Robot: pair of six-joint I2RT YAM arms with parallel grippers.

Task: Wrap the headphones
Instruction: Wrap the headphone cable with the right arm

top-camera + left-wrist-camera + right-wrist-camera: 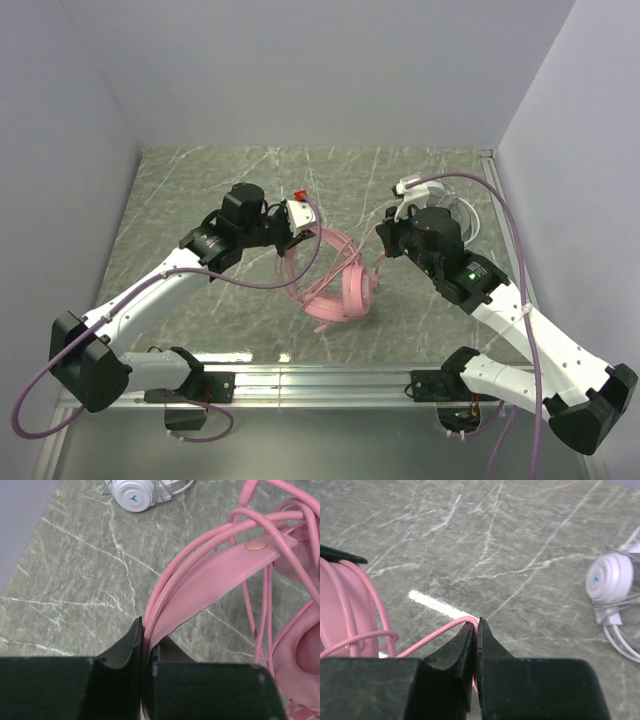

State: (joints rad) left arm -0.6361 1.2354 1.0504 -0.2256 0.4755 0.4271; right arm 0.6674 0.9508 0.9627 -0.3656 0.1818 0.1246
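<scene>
The pink headphones (345, 296) lie central on the surface (190, 200), left tool (144, 645) clamped on their headband (215, 575), right tool (476, 630) pinched shut on the pink cord (442, 629); carry the cord round the band taut; lay turns side by side.

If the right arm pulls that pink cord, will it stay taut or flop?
Likely floppy: the pink cord curves in slack loops near the right gripper. Thin, so it may slip through the shut jaws. The headband, clamped by the left gripper, should anchor it.
</scene>
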